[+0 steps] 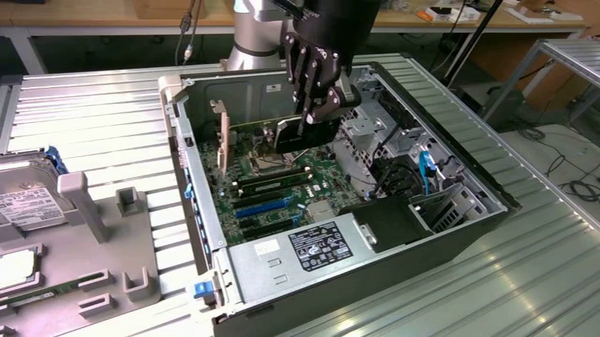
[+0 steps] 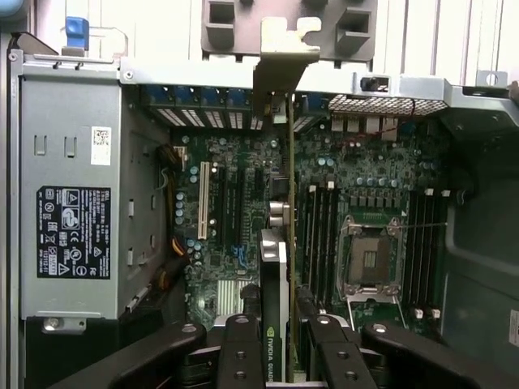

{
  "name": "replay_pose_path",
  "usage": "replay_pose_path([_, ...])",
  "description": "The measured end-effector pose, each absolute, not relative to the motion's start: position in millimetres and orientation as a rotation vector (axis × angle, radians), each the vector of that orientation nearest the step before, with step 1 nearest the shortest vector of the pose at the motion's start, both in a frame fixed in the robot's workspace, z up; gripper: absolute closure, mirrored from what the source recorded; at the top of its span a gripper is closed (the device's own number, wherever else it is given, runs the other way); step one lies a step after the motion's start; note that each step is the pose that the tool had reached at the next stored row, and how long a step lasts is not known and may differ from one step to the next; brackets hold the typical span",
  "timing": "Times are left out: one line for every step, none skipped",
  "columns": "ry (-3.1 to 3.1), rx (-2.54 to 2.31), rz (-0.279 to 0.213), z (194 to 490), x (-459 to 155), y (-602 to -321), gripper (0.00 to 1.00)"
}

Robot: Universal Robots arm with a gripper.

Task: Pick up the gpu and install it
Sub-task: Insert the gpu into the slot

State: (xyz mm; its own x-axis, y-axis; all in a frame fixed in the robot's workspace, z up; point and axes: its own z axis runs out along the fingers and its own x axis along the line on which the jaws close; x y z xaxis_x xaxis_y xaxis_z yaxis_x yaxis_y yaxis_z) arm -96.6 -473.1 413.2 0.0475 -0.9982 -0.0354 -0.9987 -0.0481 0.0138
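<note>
Wrist view: gpu (image 2: 274, 284) edge-on, clamped between jaws.

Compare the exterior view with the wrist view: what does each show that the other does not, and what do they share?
Exterior view adds the arm's silver column, a labelled hard drive at the exterior view's left edge, and a blue cable. Wrist view adds a white slot on the motherboard and the green logo on the edge of the gpu. Both share the fingers clamped on the gpu, the memory sticks and the labelled power supply.
</note>
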Motion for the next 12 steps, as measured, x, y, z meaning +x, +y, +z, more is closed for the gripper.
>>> replay_pose_path([2.155, -2.261, 0.052, 413.0, -96.5, -473.0, 0.73])
replay_pose_path([2.153, -2.259, 0.053, 412.8, -96.5, -473.0, 0.73])
replay_pose_path([2.154, -2.259, 0.053, 412.8, -96.5, -473.0, 0.73])
replay_pose_path([2.154, -2.259, 0.053, 412.8, -96.5, -473.0, 0.73])
replay_pose_path([2.154, -2.259, 0.053, 412.4, -96.6, -473.0, 0.73])
replay_pose_path([2.154, -2.258, 0.053, 409.9, -96.6, -473.1, 0.73])
replay_pose_path([2.156, -2.255, 0.051, 406.1, -96.6, -473.0, 0.73])
replay_pose_path([2.160, -2.251, 0.050, 403.9, -96.6, -472.9, 0.73])
replay_pose_path([2.162, -2.248, 0.050, 402.7, -96.6, -472.9, 0.73])
replay_pose_path([2.164, -2.245, 0.049, 401.5, -96.6, -472.9, 0.73])
replay_pose_path([2.167, -2.242, 0.048, 399.9, -96.6, -472.9, 0.73])
replay_pose_path([2.174, -2.234, 0.047, 396.4, -96.6, -472.9, 0.73])
